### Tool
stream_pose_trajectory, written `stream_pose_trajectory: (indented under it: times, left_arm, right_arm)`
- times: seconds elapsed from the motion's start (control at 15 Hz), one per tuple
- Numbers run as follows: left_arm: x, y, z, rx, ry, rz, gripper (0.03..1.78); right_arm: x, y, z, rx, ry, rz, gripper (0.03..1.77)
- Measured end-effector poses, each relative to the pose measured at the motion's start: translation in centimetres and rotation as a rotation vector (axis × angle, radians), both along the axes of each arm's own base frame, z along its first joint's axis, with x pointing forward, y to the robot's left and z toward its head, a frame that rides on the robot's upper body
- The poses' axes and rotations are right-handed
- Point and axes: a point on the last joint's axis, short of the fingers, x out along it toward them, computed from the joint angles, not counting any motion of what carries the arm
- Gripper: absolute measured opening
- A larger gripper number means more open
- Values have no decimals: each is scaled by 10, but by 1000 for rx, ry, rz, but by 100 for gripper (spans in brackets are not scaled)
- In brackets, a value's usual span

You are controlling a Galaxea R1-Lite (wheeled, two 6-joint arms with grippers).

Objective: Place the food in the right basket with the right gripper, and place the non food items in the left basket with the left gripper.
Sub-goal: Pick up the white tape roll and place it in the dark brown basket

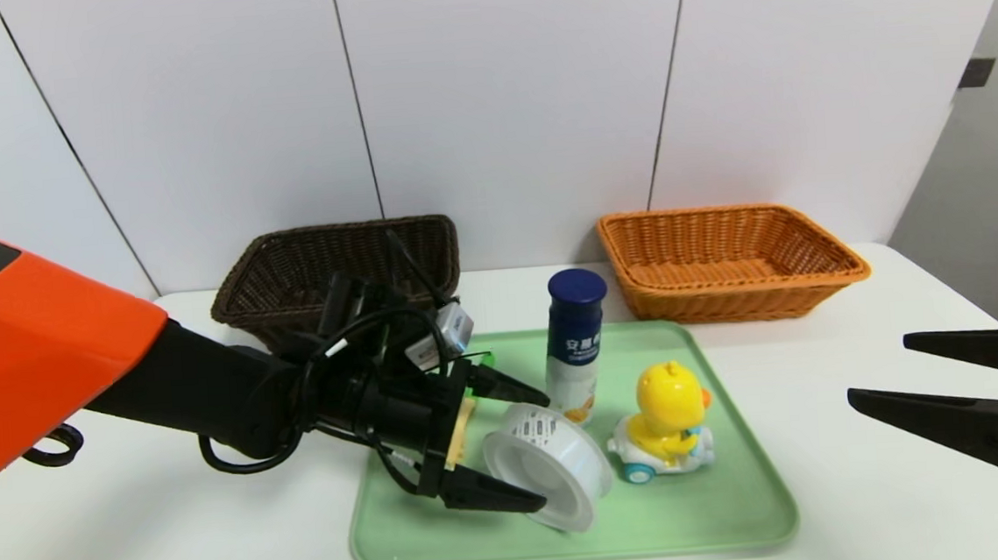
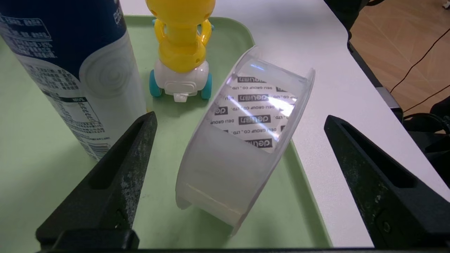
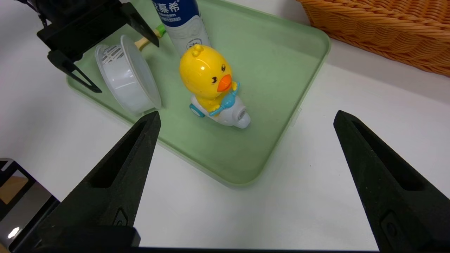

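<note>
Tape roll in clear plastic casing (image 1: 549, 467), tilted on edge on the pale green plastic tray (image 1: 726, 510) beside the blue-capped bottle (image 1: 576, 345), likely light, stiff, slick; left end effector (image 1: 521, 448) wide open, empty, straddling its rims.

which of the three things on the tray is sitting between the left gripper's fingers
The tape roll. It stands tilted on edge between the open left gripper fingers; the bottle and duck toy stand farther off.
</note>
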Motion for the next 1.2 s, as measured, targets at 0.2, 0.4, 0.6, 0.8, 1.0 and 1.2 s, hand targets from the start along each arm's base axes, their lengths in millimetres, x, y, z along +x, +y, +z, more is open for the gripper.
stream_pose_trajectory:
  times: [0.2, 0.4, 0.6, 0.8, 1.0, 1.2]
  left_arm:
    - [1, -1, -3, 2, 1, -2, 169]
    - [-1, -4, -4, 5, 3, -12, 169]
    - [-2, -9, -8, 9, 10, -25, 169]
    - [-2, -13, -9, 9, 10, -35, 169]
    - [-2, -15, -9, 9, 7, -38, 148]
    - [-3, -18, -9, 9, 7, -46, 105]
  right_arm:
    - [0, 0, -1, -1, 1, 0, 170]
    - [0, 0, -1, -1, 4, 0, 170]
    - [0, 0, -1, 0, 3, 0, 170]
    - [0, 0, -2, -1, 4, 0, 170]
    - [0, 0, -1, -1, 2, 0, 170]
    - [0, 0, -1, 0, 2, 0, 170]
